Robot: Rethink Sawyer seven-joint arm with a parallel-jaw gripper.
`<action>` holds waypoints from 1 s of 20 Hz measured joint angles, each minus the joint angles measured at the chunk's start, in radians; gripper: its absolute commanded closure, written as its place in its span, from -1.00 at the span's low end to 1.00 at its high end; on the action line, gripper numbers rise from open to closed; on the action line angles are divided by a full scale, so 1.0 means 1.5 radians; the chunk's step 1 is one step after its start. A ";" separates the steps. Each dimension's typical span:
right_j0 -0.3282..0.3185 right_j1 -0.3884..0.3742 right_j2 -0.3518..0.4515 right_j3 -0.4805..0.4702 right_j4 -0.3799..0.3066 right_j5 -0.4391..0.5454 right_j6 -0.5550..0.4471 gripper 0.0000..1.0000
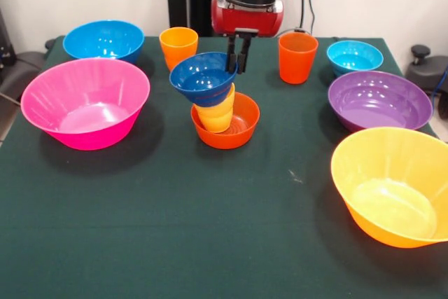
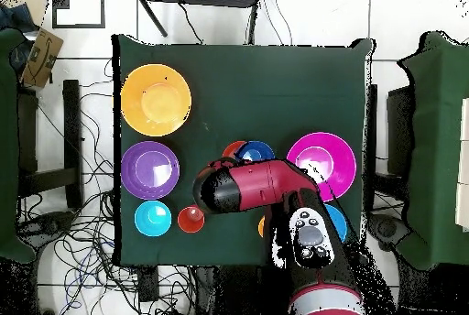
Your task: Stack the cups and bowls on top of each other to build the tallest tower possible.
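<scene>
The surface (image 1: 175,229) is covered in a dark green cloth, with a small pale speck on it toward the near right in the front view. From overhead, it stands on a white tiled floor (image 2: 412,18) strewn with black cables (image 2: 82,247), thickest along the left side. A cardboard box (image 2: 41,55) lies by the top left corner, and dark green furniture (image 2: 440,146) stands at the right edge.

Bowls, e.g. pink bowl (image 1: 85,101) & purple bowl (image 1: 379,99): glossy smooth plastic; cups, e.g. orange cup (image 1: 297,57): plastic, less shiny; table cover (image 1: 210,215): matt dark-green cloth.
</scene>
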 measured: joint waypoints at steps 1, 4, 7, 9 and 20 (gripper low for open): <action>0.000 0.000 0.000 0.000 0.000 0.000 0.000 1.00; 0.000 0.000 0.000 0.000 0.001 0.000 0.000 1.00; 0.000 0.000 0.001 0.000 0.001 0.000 0.000 1.00; 0.000 0.000 0.001 0.000 0.002 0.000 0.000 1.00; 0.000 0.000 0.002 0.000 0.011 0.000 0.000 1.00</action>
